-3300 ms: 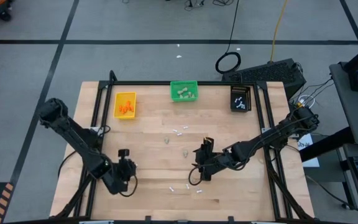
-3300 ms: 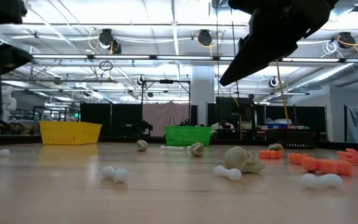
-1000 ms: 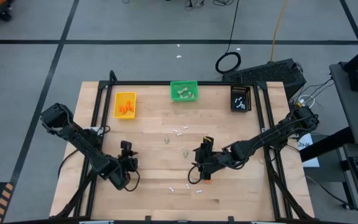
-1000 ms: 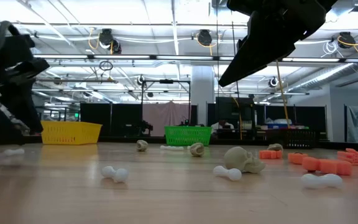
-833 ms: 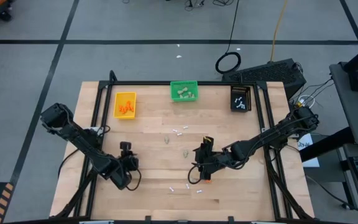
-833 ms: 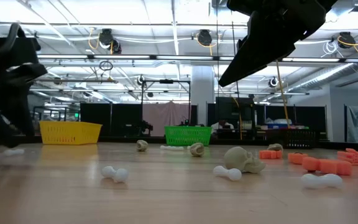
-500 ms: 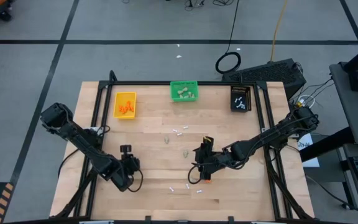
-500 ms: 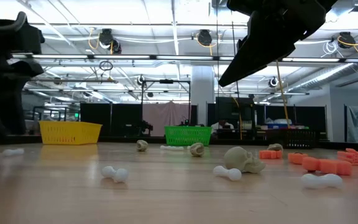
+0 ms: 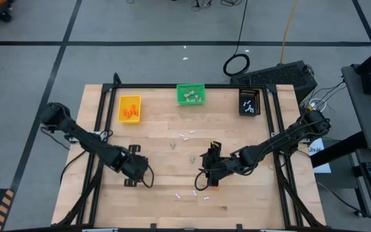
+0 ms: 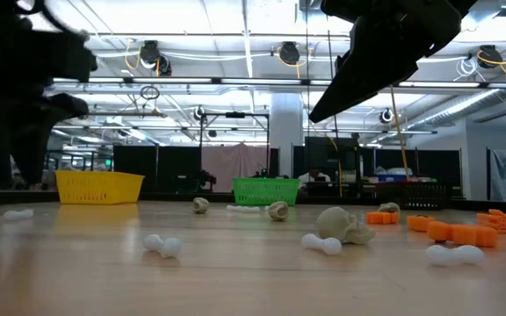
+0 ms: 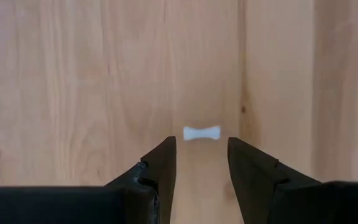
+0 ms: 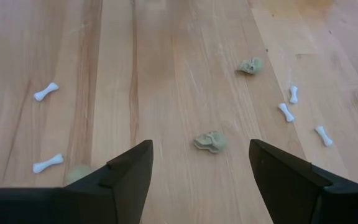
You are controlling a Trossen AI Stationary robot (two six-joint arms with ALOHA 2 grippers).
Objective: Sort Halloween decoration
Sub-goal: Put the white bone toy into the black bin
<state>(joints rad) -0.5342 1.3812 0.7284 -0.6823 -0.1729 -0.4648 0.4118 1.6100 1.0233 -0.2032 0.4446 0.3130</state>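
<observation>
The left tool [image 11: 199, 163], fingers apart and empty, hangs over the bare wooden surface [image 9: 160, 129] with one white bone [image 11: 202, 133] lying just ahead of its tips, the bone's long axis running crosswise to the gap, so I judge a short advance would straddle it. The right tool [image 12: 199, 171], spread wide and empty, waits mid-surface over a beige skull [image 12: 211, 142]. Only the left wrist view shows that alignment; from above the bone is hidden or too small to tell.

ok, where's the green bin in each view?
High view: green bin at the table's far edge, centre.
Low view: green bin in the background, near centre.
Left wrist view: not in it.
Right wrist view: not in it.
Shared landmark: yellow bin, left of it in both.
</observation>
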